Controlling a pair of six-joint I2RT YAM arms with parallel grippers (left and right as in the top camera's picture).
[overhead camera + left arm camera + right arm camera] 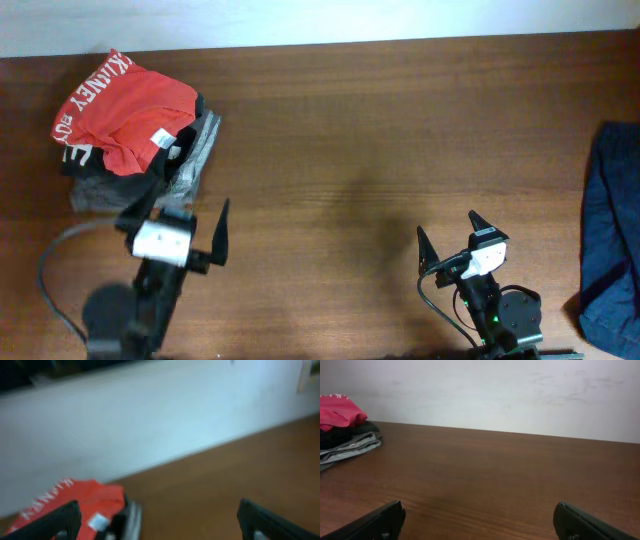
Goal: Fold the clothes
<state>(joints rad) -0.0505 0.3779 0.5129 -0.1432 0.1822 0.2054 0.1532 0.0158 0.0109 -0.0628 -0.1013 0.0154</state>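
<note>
Red-orange T-shirt [125,110] bunched on black garment [80,158] over grey garment [198,155], table [350,150] far-left. Left gripper [190,205] beside pile, right gripper [446,225] well apart; both open, empty.

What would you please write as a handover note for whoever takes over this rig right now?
Left pincer: open, empty, at the near edge of the clothes pile.
Right pincer: open, empty, over the brown wooden table, far from the pile.
Crumpled red-orange T-shirt with white lettering: on top of a black garment and a grey garment, far-left corner.
Done: shirt put on the pile.
To do: leave it on the pile, bring the left arm back to rest.
</note>
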